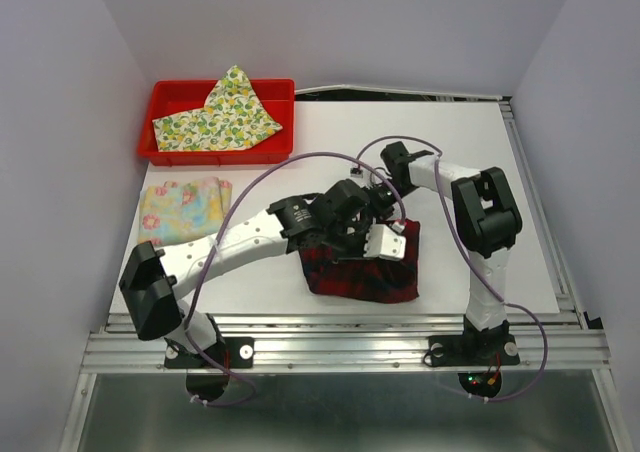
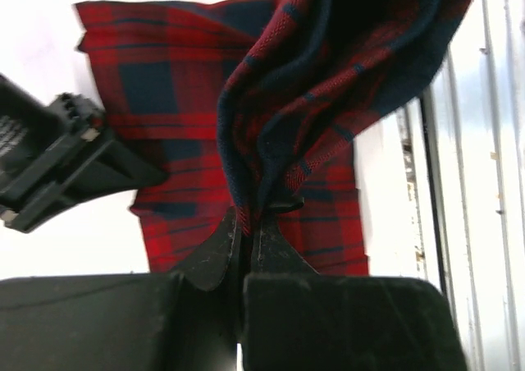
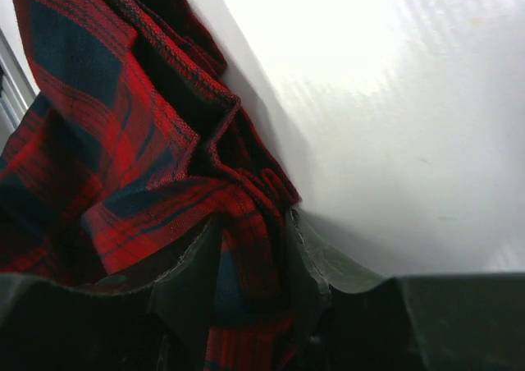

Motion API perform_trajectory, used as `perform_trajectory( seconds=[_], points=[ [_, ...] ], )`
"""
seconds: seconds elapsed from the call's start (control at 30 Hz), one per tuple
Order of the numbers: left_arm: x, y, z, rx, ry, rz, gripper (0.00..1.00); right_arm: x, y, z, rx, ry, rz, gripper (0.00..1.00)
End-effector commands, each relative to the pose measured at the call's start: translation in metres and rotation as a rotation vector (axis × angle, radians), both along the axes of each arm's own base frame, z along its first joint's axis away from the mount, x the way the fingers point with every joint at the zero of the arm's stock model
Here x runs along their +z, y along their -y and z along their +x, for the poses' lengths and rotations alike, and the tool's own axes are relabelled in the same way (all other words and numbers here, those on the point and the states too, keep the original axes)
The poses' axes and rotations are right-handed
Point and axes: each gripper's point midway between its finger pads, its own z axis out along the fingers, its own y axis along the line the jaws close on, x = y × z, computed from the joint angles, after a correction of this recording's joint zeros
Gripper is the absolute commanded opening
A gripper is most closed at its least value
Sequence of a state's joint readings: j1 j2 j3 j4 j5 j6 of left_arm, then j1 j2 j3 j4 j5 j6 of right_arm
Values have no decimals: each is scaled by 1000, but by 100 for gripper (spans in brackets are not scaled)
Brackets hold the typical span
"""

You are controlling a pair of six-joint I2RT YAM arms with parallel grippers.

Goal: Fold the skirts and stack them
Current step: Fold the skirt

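White table (image 1: 470, 172) between grey walls: at its far left corner a red tray (image 1: 165, 97) holds the lemon-print skirt (image 1: 225, 120), and the floral skirt (image 1: 185, 210) lies folded on the bare surface just in front of that tray. Near the front edge, between the 2 arms, the plaid skirt (image 1: 360, 277) lies partly lifted. The left gripper (image 2: 248, 223) has its fingers pinched tight on a raised fold of this cloth, while the right gripper (image 3: 250, 264) has its fingers narrowly apart, closed around a bunched edge of it.
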State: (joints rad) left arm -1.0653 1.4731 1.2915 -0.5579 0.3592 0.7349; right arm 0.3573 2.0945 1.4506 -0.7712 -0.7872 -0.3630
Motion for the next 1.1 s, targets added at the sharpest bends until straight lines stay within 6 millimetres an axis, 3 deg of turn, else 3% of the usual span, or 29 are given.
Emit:
perform_trajectory(
  seconds=[0.0,0.27,0.43,0.53,0.6,0.63,0.73,0.77,0.9,0.93,0.97,1.0,1.07],
  points=[
    [20,13,42,41,52,-46,0,1,-4,-17,45,-4,16,42],
    [-21,15,100,103,44,13,0,2,-4,-23,59,-13,36,42],
    [-56,9,116,126,21,54,0,-1,-4,-19,52,-14,18,45],
    [-74,4,117,129,5,80,0,1,-1,-7,33,24,-23,57],
    [-85,2,117,130,-5,96,1,6,1,11,2,74,-71,68],
    [-90,0,118,134,-13,104,3,8,2,18,-8,97,-87,81],
    [-94,0,121,140,-15,107,7,27,9,57,-88,186,-122,94],
    [-93,0,124,152,-18,104,9,43,15,81,-139,237,-129,100],
    [-77,1,150,208,-14,82,19,76,42,126,-270,303,-120,100],
    [-71,1,156,222,-24,72,21,98,46,141,-301,345,-101,100],
    [-79,-7,161,239,-65,100,27,106,67,151,-361,343,-105,100],
    [-66,-3,172,248,-56,75,32,115,77,158,-387,354,-99,100],
    [-58,-4,179,263,-89,57,50,141,96,164,-426,371,-78,100]
  ],
)
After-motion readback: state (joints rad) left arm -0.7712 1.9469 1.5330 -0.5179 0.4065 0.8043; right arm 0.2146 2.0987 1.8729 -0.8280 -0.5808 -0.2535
